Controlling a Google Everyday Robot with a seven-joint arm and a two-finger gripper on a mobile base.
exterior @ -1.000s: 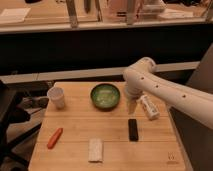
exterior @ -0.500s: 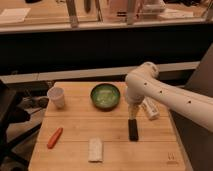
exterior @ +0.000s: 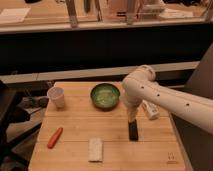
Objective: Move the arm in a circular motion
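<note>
Arm (exterior: 165,97) | reaching in from 3 o'clock over counter (exterior: 75,125) | gripper (exterior: 132,118) hanging at bowl's (exterior: 105,96) 5 o'clock, high above black bar (exterior: 133,131); how wide it is standing unreadable | circling judged underway, completed share unclear

Warm, even light falls from above on the table (exterior: 75,125), leaving only soft shadows by the cup (exterior: 56,97) and bowl (exterior: 105,96). The arm (exterior: 165,97) shows a pale sheen on top and shade beneath. The gripper (exterior: 132,119), high above the black block (exterior: 133,131), looks dull. The background is dark.
</note>
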